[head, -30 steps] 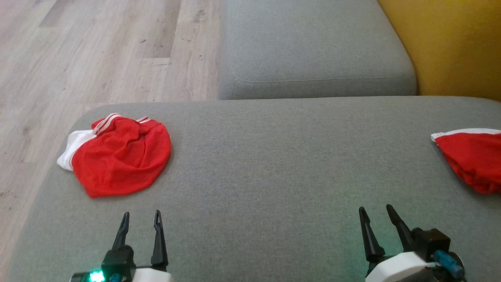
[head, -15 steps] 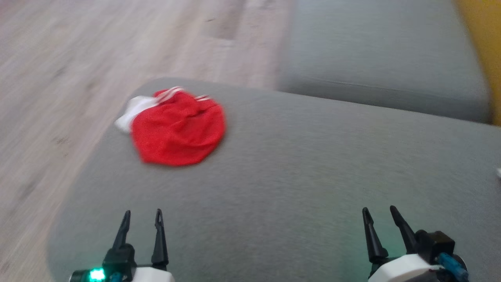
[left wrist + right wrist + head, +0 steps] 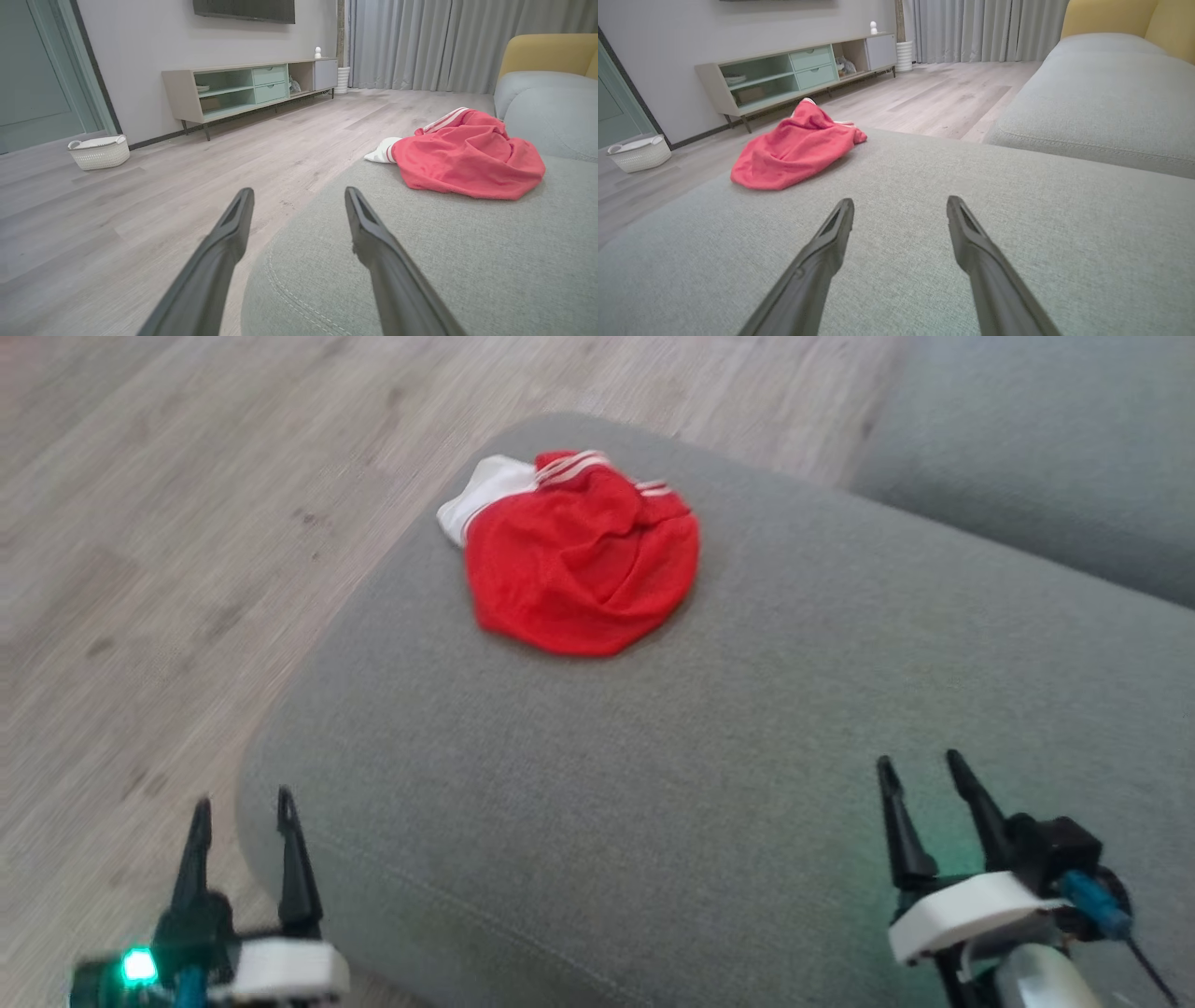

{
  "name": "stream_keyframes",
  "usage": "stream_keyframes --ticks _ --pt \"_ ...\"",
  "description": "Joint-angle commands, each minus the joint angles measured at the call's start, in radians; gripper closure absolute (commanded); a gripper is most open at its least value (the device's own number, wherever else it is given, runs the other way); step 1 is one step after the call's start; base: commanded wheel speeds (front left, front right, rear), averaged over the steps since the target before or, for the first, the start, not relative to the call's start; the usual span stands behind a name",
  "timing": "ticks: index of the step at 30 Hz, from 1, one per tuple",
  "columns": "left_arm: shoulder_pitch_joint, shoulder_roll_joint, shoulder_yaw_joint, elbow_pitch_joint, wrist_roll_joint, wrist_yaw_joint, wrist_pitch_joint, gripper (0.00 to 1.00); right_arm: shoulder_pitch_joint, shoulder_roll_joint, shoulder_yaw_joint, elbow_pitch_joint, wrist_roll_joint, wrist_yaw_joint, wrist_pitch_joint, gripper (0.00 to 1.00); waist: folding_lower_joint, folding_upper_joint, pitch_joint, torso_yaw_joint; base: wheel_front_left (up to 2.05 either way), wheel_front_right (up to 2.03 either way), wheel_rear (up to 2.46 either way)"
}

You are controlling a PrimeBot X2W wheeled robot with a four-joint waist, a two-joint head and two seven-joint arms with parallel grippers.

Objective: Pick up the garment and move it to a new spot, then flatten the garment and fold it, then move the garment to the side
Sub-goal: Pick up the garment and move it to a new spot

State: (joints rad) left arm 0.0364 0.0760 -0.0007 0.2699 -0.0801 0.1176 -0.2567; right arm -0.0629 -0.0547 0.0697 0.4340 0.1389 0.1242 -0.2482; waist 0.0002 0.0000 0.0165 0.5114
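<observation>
While spread wide and holding nothing: left gripper at 7 o'clock, over the rounded near corner of the grey cushion and the wooden floor; right gripper at 5 o'clock, above the cushion. Bare grey fabric from both up to the red garment, white-trimmed, crumpled at 12 o'clock near the cushion's far edge. Second grey cushion at 2 o'clock. Beyond, across the floor: low cabinet, white basket, grey curtains.

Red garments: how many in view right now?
1. The red garment lies crumpled near the far left corner of the grey cushion, ahead of the left gripper and right gripper, touched by neither. The cushion's right end runs out of frame, so another may be hidden.
</observation>
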Motion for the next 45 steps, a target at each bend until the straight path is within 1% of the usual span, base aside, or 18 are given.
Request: stream_keyframes --ticks 1,5,8,12,16,19,22,24,29,31,34,35,36,37,42,43,44,45 --pt "-0.091 0.023 0.025 -0.044 0.017 -0.012 -0.005 0.0 -0.022 -0.033 0.009 -0.024 -0.01 0.007 -0.014 0.0 -0.0002 0.0 0.03 0.024 0.0 0.0 0.0" --pt "-0.259 0.047 -0.013 -0.057 0.036 -0.067 -0.005 0.0 -0.03 -0.087 -0.033 -0.047 -0.03 0.007 -0.014 0.0 -0.0002 0.0 0.112 0.033 0.0 0.0 0.0" --pt "-0.439 0.057 -0.045 -0.018 0.038 -0.116 -0.005 0.0 -0.046 -0.143 -0.063 -0.076 -0.054 0.007 -0.014 0.0 -0.0002 0.0 0.19 0.02 0.0 0.0 0.0" --pt "-0.702 0.071 -0.088 0.129 0.034 -0.187 0.006 0.0 -0.104 -0.226 -0.072 -0.113 -0.08 0.007 -0.014 0.0 -0.0002 0.0 0.3 -0.038 0.0 0.0 0.0" --pt "-0.939 0.077 -0.12 0.304 0.013 -0.225 0.062 0.0 -0.16 -0.292 -0.075 -0.149 -0.089 0.007 -0.014 0.0 -0.0002 0.0 0.386 -0.11 0.0 0.0 0.0" --pt "-1.08 0.079 -0.126 0.434 -0.034 -0.24 0.124 0.0 -0.19 -0.332 -0.073 -0.179 -0.094 0.007 -0.014 0.0 -0.0002 0.0 0.442 -0.164 0.0 0.0 0.0" --pt "-1.177 0.074 -0.139 0.556 -0.1 -0.247 0.187 0.0 -0.201 -0.366 -0.083 -0.2 -0.092 0.007 -0.014 0.0 -0.0002 0.0 0.486 -0.205 0.0 0.0 0.0" --pt "-1.218 0.073 -0.201 0.613 -0.144 -0.248 0.224 0.0 -0.198 -0.382 -0.089 -0.214 -0.094 0.007 -0.014 0.0 -0.0002 0.0 0.513 -0.224 0.0 0.0 0.0" --pt "-1.25 0.107 -0.326 0.734 -0.25 -0.248 0.297 0.0 -0.193 -0.402 -0.108 -0.249 -0.095 0.007 -0.014 0.0 -0.0002 0.0 0.564 -0.256 0.0 0.0 0.0" --pt "-1.251 0.124 -0.349 0.787 -0.272 -0.248 0.324 0.0 -0.196 -0.401 -0.108 -0.257 -0.096 0.007 -0.014 0.0 -0.0002 0.0 0.575 -0.266 0.0 0.0 0.0" --pt "-1.254 0.141 -0.365 0.83 -0.277 -0.248 0.327 0.0 -0.201 -0.396 -0.108 -0.263 -0.1 0.007 -0.014 0.0 -0.0002 0.0 0.583 -0.272 0.0 0.0 0.0" --pt "-1.257 0.147 -0.369 0.845 -0.279 -0.248 0.319 0.13 -0.203 -0.393 -0.109 -0.264 -0.102 0.007 -0.014 0.0 -0.0002 0.0 0.586 -0.273 0.0 0.0 0.0" --pt "-1.264 0.155 -0.373 0.856 -0.276 -0.248 0.299 0.69 -0.206 -0.389 -0.11 -0.265 -0.104 0.007 -0.014 0.0 -0.0002 0.0 0.588 -0.275 0.0 0.0 0.0" --pt "-1.27 0.161 -0.376 0.864 -0.272 -0.248 0.275 1.0 -0.208 -0.386 -0.11 -0.265 -0.106 0.007 -0.014 0.0 -0.0002 0.0 0.588 -0.276 0.0 0.0 0.0" --pt "-1.321 0.179 -0.396 0.873 -0.255 -0.248 0.141 1.0 -0.22 -0.351 -0.104 -0.251 -0.109 0.007 -0.014 0.0 -0.0002 0.0 0.545 -0.276 0.0 0.0 0.0" --pt "-1.333 0.183 -0.401 0.874 -0.248 -0.247 0.114 1.0 -0.222 -0.339 -0.097 -0.246 -0.108 0.007 -0.014 0.0 -0.0002 0.0 0.526 -0.279 0.0 0.0 0.0" --pt "-1.362 0.192 -0.409 0.87 -0.233 -0.232 0.064 1.0 -0.228 -0.312 -0.085 -0.236 -0.106 0.007 -0.014 0.0 -0.0002 0.0 0.481 -0.29 0.0 0.0 0.0" --pt "-1.373 0.193 -0.415 0.866 -0.225 -0.229 0.048 1.0 -0.229 -0.296 -0.077 -0.23 -0.105 0.007 -0.014 0.0 -0.0002 0.0 0.451 -0.299 0.0 0.0 0.0"
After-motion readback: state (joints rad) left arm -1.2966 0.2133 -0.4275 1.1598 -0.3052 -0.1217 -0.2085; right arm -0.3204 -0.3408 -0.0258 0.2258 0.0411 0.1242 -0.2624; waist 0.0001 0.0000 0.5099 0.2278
